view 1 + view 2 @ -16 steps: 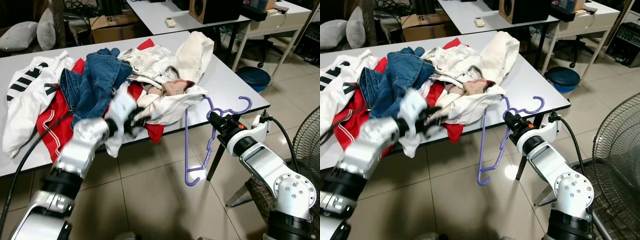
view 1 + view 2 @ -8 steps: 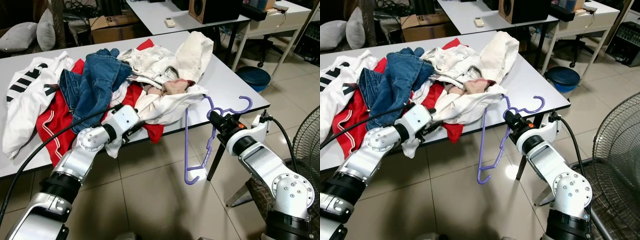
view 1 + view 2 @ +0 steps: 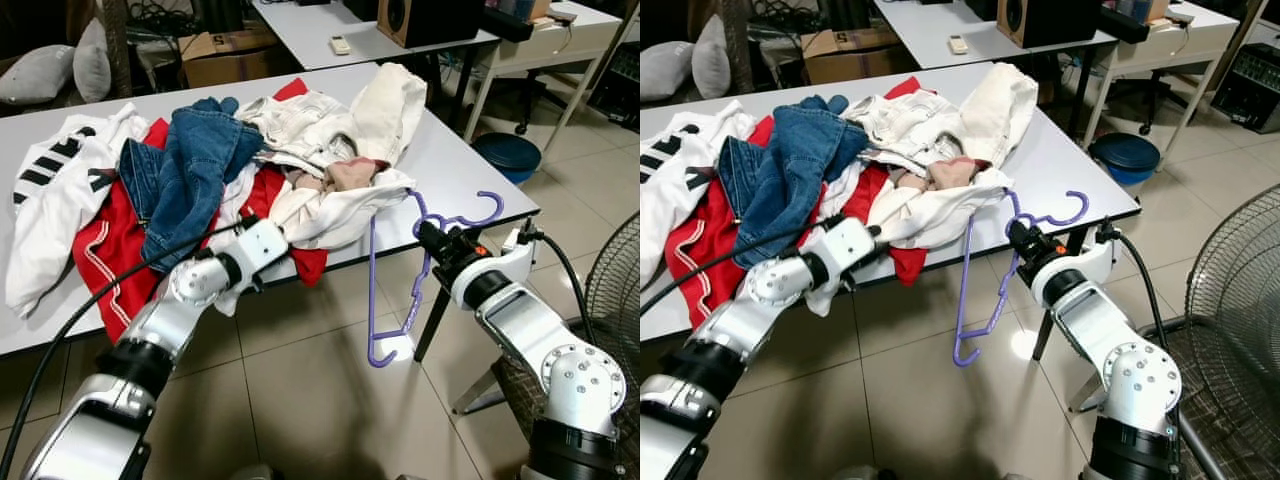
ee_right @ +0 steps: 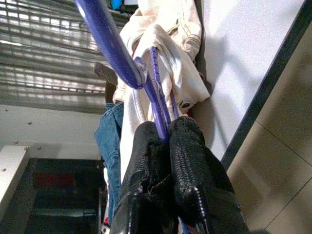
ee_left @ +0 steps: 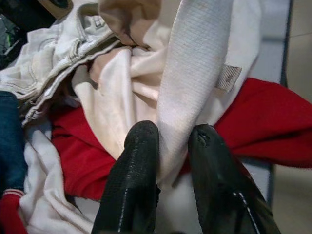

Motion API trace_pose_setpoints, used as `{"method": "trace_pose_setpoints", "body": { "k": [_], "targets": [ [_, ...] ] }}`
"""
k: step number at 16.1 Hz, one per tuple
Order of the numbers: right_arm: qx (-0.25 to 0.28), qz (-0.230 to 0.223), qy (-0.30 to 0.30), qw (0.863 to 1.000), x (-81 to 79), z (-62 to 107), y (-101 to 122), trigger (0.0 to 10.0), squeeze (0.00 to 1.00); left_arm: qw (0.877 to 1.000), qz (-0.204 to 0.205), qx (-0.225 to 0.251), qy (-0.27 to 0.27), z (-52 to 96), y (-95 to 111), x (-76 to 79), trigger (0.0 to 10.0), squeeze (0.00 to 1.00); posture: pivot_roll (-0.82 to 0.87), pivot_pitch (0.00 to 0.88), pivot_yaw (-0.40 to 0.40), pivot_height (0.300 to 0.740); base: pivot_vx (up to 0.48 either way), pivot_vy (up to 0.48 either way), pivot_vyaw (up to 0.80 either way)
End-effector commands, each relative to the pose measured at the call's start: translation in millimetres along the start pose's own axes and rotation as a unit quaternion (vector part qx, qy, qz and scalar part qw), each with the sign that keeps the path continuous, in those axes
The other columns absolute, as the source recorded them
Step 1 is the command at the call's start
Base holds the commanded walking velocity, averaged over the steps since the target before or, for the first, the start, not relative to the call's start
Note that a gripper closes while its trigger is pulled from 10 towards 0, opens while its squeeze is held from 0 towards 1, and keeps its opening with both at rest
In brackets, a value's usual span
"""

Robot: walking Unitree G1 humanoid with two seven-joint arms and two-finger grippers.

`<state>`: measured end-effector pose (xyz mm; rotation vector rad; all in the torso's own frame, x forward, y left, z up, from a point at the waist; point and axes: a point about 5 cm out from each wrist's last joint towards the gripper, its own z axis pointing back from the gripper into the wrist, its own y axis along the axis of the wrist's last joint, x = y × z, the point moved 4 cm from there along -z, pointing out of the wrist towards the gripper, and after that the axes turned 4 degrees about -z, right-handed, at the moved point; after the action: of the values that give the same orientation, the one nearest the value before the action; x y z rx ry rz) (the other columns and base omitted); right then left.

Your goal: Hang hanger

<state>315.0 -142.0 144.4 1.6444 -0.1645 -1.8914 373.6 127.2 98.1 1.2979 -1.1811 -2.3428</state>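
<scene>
A heap of soft, floppy clothes covers the long white table (image 3: 470, 165); the left tool (image 5: 163, 168) straddles a cream-white garment's ribbed edge (image 5: 187, 92). Off the table's front edge, the right tool (image 4: 163, 134) clamps the thin purple plastic hanger (image 3: 385, 300) just below its hook; it looks light, stiff and slippery.

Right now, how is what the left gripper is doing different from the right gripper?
The left gripper has its open fingers around a soft white garment on the table; the right gripper clamps a stiff purple hanger hanging off the table's edge. The left is among the clothes, the right beside them. Only the right is shut.
</scene>
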Motion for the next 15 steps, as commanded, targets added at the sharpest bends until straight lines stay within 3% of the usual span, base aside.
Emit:
{"method": "trace_pose_setpoints", "body": {
  "k": [1, 7, 9, 10, 13, 15],
  "targets": [
    [0.004, 0.003, 0.006, 1.000, -4.5, -2.8, 3, 10.0, 0.00, 1.000, -0.006, -0.002, 0.005, -1.7, 0, -2.2, 0.0, 0.00, -0.14, 0.000, 0.061, 0.740, 0.000, 0.000, 0.00],
    [0.006, 0.005, 0.010, 1.000, -5.8, -5.4, 4, 10.0, 0.00, 1.000, 0.005, -0.005, 0.008, -1.2, -4, -5.6, 0.0, 0.00, -0.14, 0.000, 0.056, 0.740, 0.000, 0.000, 0.00],
    [0.012, 0.016, 0.034, 0.999, -14.3, -11.5, 7, 10.0, 0.00, 1.000, 0.028, 0.003, 0.005, 1.4, -4, -10.1, 0.0, 0.00, -0.13, 0.000, 0.057, 0.740, 0.000, 0.000, 0.00],
    [0.018, 0.016, 0.048, 0.999, -20.5, -17.0, 10, 10.0, 0.00, 0.998, 0.059, 0.012, -0.001, 2.9, 0, -13.2, 0.0, 0.00, -0.12, 0.000, 0.059, 0.740, 0.000, 0.000, 0.00],
    [0.071, -0.002, 0.053, 0.996, -30.4, -32.6, 26, 10.0, 0.00, 0.990, 0.107, 0.038, -0.085, 11.2, 18, -9.7, 0.0, 0.00, -0.08, 0.000, 0.065, 0.740, 0.000, 0.000, 0.00],
    [0.126, -0.064, 0.066, 0.988, -41.5, -44.7, 43, 10.0, 0.00, 0.976, 0.110, 0.053, -0.179, 25.8, 37, -2.5, 0.0, 0.00, -0.05, 0.000, 0.077, 0.740, 0.000, 0.000, 0.00]
  ]
}}
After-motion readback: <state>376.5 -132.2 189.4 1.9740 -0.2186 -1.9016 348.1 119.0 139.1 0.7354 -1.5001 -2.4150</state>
